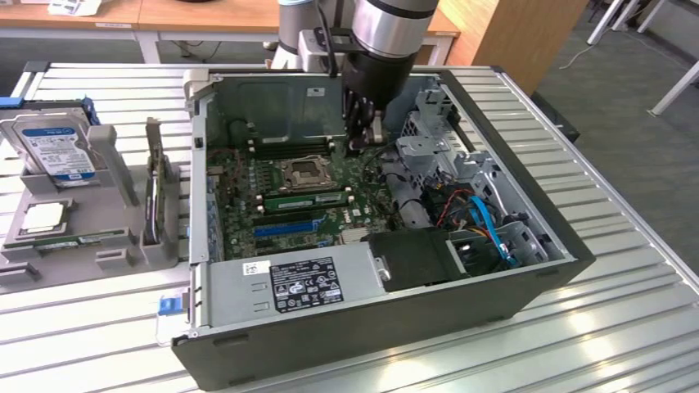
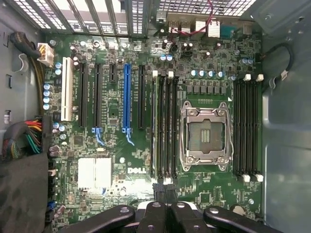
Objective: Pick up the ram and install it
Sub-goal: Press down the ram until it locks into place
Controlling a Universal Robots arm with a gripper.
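The ram (image 1: 309, 198) stands on edge in a memory slot just beside the processor socket (image 2: 205, 132), inside the open computer case (image 1: 546, 282) that lies on the slatted surface (image 1: 633, 327). Its white label faces the front of the case in the exterior view. The gripper (image 2: 167, 196) hangs above the board past one end of that bank of slots, near the ram but not touching it. Its fingers look pressed together with nothing between them.
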